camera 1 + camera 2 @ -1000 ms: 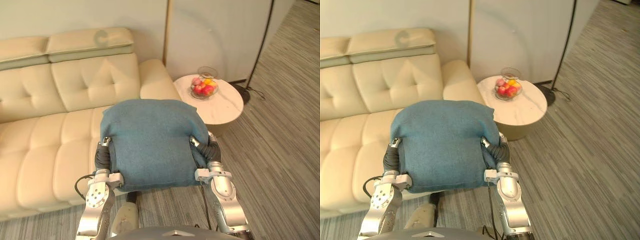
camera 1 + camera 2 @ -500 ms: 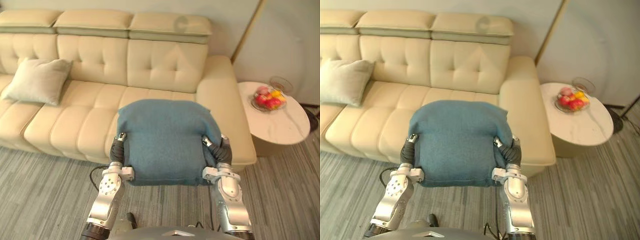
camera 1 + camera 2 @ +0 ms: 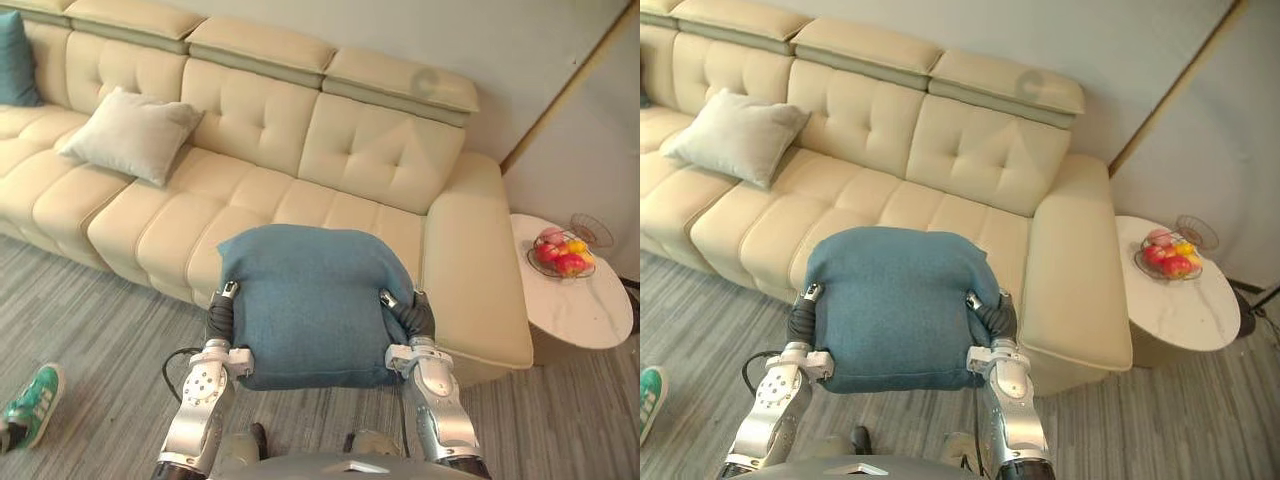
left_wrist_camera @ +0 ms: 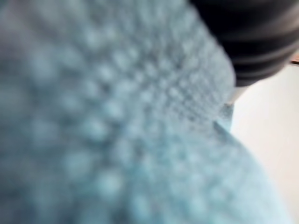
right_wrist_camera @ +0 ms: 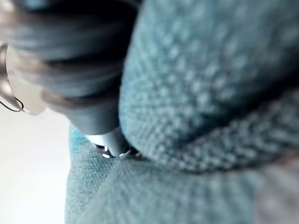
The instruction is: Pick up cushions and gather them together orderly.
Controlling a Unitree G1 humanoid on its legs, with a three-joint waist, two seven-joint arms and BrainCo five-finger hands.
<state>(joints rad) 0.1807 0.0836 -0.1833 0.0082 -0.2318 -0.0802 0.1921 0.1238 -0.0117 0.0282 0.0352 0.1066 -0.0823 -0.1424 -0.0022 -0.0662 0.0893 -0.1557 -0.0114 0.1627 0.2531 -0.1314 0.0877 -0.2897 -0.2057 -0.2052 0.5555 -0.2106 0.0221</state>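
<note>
Nearest to the robot, the blue cushion (image 3: 310, 300) is lifted off the ground and pressed between the left hand (image 3: 221, 316) and the right hand (image 3: 414, 320), one at each side edge. Both hands are sunk in the cloth, so I cannot tell if they are clamped on it or only press it. On the striped floor at the left lies a person's green shoe (image 3: 30, 405). Behind the cushion stands the cream sofa (image 3: 300, 140). A beige cushion (image 3: 132, 135) leans on its seat, and a teal cushion (image 3: 14, 58) sits at the far left end, apart from it. I judge the task is about half done: one cushion is picked up, but it is not yet placed beside the others in a neat row.
</note>
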